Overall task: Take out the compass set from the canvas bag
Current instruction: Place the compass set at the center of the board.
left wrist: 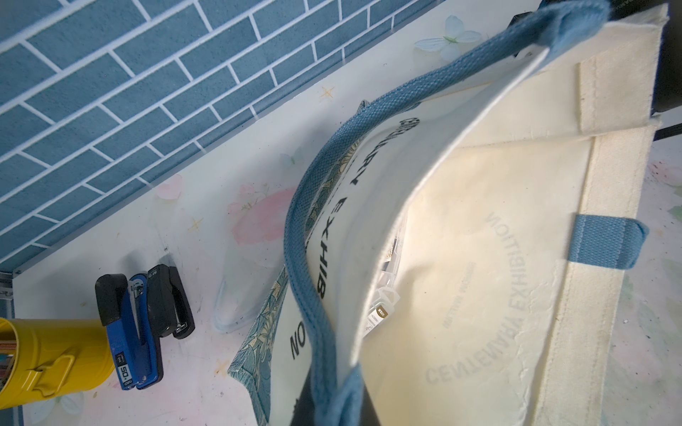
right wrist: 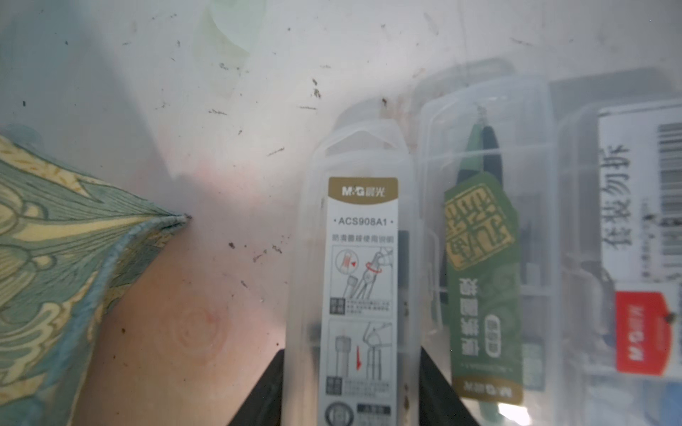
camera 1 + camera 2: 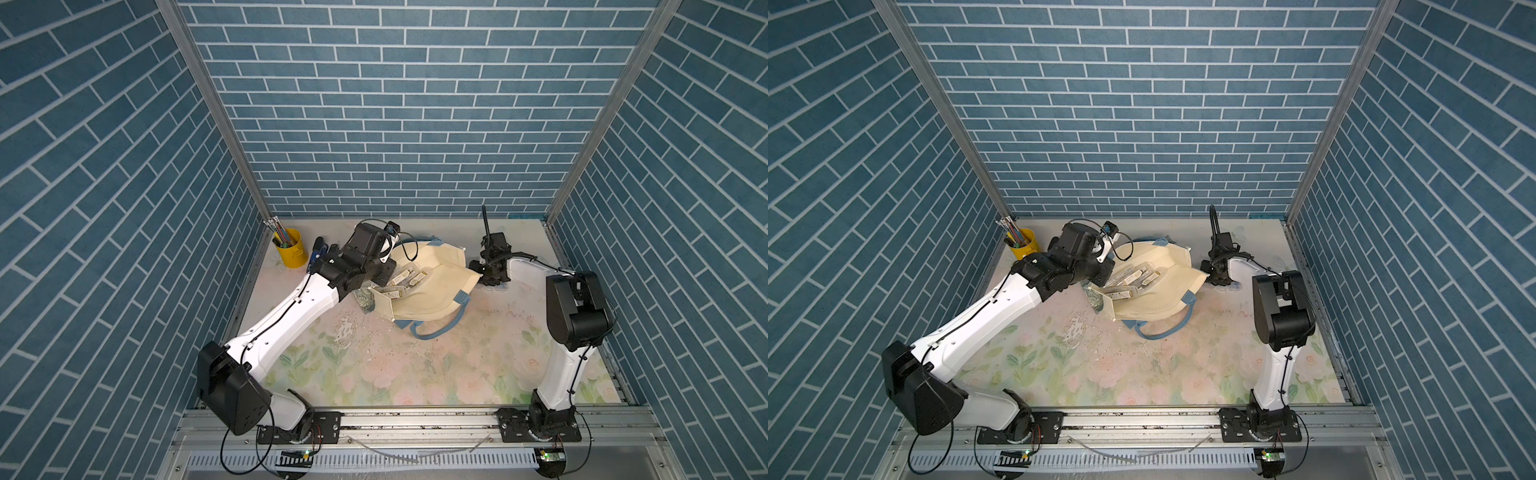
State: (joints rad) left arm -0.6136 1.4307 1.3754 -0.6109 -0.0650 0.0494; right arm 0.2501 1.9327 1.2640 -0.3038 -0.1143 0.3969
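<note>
Canvas bag (image 3: 428,299), cream and soft, lies slumped at centre frame in a top view. Woven blue straps loop off it and its mouth gapes on clear plastic cases. Left gripper (image 1: 336,402) is pinched tight on the bag's rim beside a strap. Right gripper (image 2: 350,354), just right of the bag, clasps a compass set (image 2: 361,258) — a slim, rigid, see-through box with a white label — against the glossy, speckled table (image 3: 374,365).

Matt cream canvas bag (image 3: 428,301); clear plastic compass set (image 2: 361,258) case; glossy yellow pot (image 3: 289,252)
</note>
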